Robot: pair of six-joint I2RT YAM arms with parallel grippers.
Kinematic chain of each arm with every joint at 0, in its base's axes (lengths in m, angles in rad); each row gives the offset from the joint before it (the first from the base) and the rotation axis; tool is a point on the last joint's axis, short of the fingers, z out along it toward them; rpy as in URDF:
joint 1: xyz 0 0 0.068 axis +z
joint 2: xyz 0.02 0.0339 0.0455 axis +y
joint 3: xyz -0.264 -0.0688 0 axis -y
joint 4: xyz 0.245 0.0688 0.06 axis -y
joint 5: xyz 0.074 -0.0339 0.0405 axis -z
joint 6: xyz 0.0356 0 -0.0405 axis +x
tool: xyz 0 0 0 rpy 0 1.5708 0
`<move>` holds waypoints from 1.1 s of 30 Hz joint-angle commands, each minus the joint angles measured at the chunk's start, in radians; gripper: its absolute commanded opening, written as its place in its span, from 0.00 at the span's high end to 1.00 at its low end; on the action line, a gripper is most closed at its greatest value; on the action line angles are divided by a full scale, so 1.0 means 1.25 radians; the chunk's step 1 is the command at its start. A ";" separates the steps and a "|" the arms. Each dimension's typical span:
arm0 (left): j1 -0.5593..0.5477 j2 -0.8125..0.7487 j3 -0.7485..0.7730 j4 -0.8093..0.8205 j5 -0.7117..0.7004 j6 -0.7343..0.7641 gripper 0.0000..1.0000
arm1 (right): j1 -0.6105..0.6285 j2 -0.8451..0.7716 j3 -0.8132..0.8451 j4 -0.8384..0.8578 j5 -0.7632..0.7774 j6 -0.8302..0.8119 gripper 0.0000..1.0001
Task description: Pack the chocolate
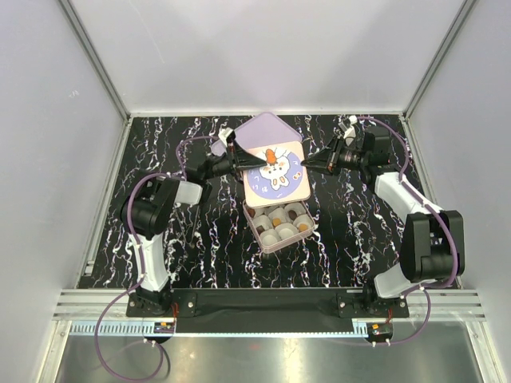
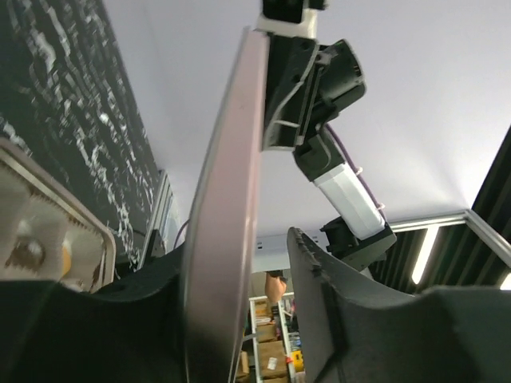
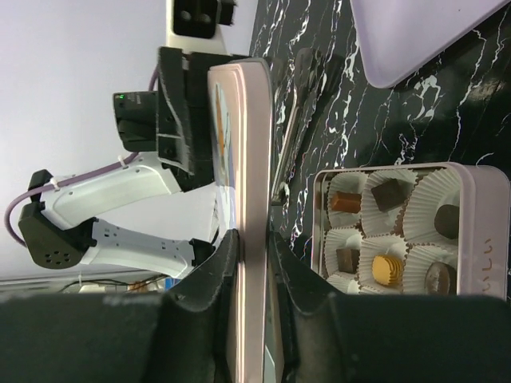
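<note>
Marble table (image 1: 192, 239) | right tool (image 1: 305, 165) pinches lid (image 1: 275, 182) (left tool (image 1: 259, 163): cannot tell) | chocolate (image 3: 390, 194) below

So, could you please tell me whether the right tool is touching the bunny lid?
Touching. The right wrist view shows the right tool clamped on the bunny lid, one finger pressed against each face with no gap.
</note>
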 commanded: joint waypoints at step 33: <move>0.095 -0.420 -0.143 -0.828 -0.246 0.712 0.28 | 0.004 -0.011 -0.032 -0.096 -0.126 -0.101 1.00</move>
